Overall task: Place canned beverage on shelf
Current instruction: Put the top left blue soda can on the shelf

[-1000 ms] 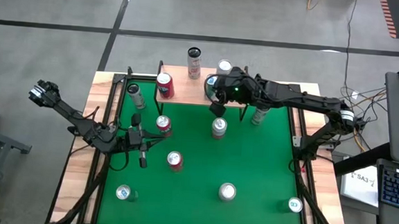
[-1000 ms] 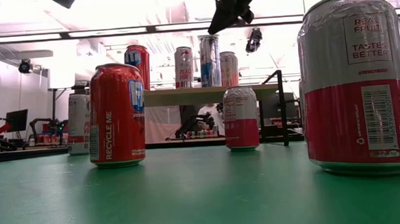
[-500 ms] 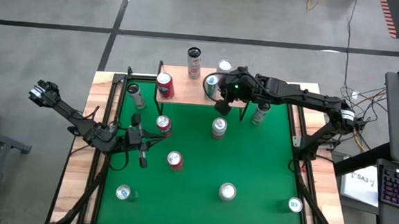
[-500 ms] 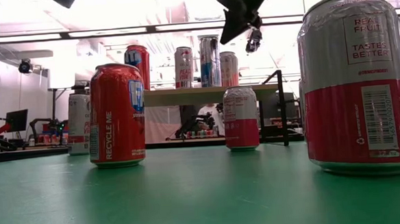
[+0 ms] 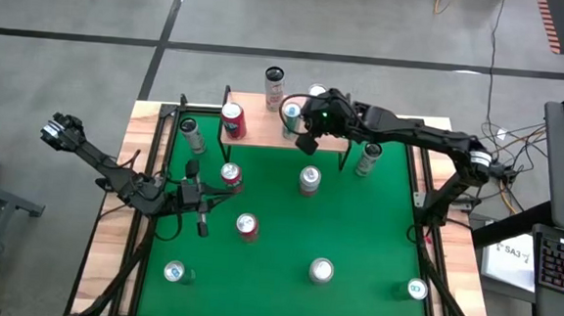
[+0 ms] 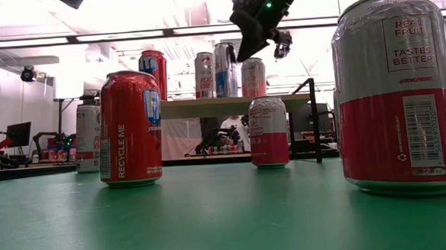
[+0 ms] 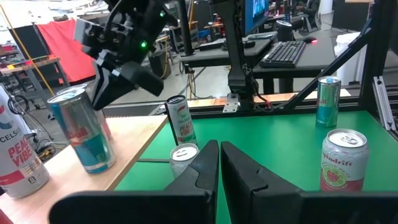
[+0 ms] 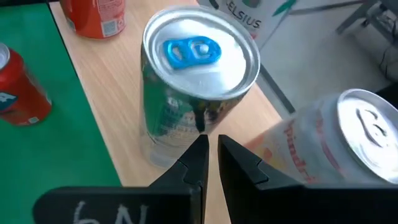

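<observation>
Hazard: my right pincer (image 8: 210, 144), fingers pressed together and empty, hangs just beside the blue-tabbed can (image 8: 193, 74) on the shelf (image 8: 118, 130); a nudge could topple it into the neighbouring pink can (image 8: 348, 149).

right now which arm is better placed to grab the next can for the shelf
Right. Its gripper, fingers shut and empty, hovers at the shelf edge, right beside the silver can. The left gripper waits raised at the table's left.

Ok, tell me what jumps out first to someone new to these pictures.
The right end effector, fingers shut, hovers over the shelf at the table's far edge, beside a blue-tabbed can among other cans standing there. In the low view, a huge red-and-silver can fills the right foreground.
</observation>
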Controlling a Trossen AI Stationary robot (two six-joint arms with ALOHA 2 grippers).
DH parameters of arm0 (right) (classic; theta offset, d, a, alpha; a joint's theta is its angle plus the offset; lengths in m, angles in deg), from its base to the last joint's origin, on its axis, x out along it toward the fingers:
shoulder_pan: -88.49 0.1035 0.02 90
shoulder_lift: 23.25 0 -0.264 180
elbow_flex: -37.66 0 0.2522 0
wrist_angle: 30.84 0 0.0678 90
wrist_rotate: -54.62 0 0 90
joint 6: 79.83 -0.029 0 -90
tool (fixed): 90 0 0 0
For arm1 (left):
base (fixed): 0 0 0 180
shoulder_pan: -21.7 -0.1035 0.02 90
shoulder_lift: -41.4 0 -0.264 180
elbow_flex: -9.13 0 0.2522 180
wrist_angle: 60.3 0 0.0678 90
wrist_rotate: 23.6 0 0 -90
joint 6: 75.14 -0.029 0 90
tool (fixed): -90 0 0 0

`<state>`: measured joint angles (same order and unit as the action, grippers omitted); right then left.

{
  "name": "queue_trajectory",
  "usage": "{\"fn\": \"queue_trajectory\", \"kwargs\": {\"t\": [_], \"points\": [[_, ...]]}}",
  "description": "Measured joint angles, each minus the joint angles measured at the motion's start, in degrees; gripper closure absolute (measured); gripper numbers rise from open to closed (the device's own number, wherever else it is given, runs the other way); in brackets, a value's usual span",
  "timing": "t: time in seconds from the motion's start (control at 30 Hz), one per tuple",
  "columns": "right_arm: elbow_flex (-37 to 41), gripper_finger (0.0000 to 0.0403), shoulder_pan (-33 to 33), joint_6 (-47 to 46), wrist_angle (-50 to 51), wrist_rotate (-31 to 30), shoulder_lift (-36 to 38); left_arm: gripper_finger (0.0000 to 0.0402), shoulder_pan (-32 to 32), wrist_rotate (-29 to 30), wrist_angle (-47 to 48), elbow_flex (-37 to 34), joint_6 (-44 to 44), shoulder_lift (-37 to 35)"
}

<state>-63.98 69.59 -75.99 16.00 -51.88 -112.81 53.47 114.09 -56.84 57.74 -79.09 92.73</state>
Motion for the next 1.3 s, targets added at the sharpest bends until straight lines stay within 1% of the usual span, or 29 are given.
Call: {"fn": "queue_trajectory", "kwargs": {"t": [0.4, 0.53, 0.67, 0.83, 0.93, 1.0, 1.17, 1.3], "points": [[0.0, 0.0375, 0.0, 3.5, -3.5, -0.1, -2.0, 0.0400, 0.0, 0.0, 0.1, 0.0, 0.0, 0.0], [0.0, 0.0375, 0.0, 4.3, -3.3, -4.6, -1.5, 0.0400, 0.0, 0.0, 0.1, 0.0, 0.0, 0.0], [-0.7, 0.0375, 0.5, 3.1, -3.9, -5.0, 0.1, 0.0400, 0.0, 0.0, 0.1, 0.0, 0.0, 0.0], [-0.8, 0.0375, 1.2, 3.1, -10.1, -4.9, 0.4, 0.0400, 0.0, 0.0, 0.0, 0.0, 0.0, 0.0], [-0.6, 0.0375, 1.1, 2.8, -17.8, -4.1, -0.3, 0.0400, 0.0, 0.0, -0.1, 0.0, -0.1, 0.0], [-0.5, 0.0375, 1.1, 3.4, -21.1, -4.0, -1.3, 0.0400, 0.0, 0.0, -0.1, 0.0, -1.0, 0.0], [-0.5, 0.0375, 1.1, 4.2, -22.7, -3.6, -4.3, 0.0400, 0.0, 1.4, -0.3, 0.0, -1.4, 0.0], [-0.5, 0.0375, 1.2, 3.5, -23.0, -1.6, -5.2, 0.0400, 0.0, 1.4, -0.3, 0.0, -1.4, 0.0]]}}
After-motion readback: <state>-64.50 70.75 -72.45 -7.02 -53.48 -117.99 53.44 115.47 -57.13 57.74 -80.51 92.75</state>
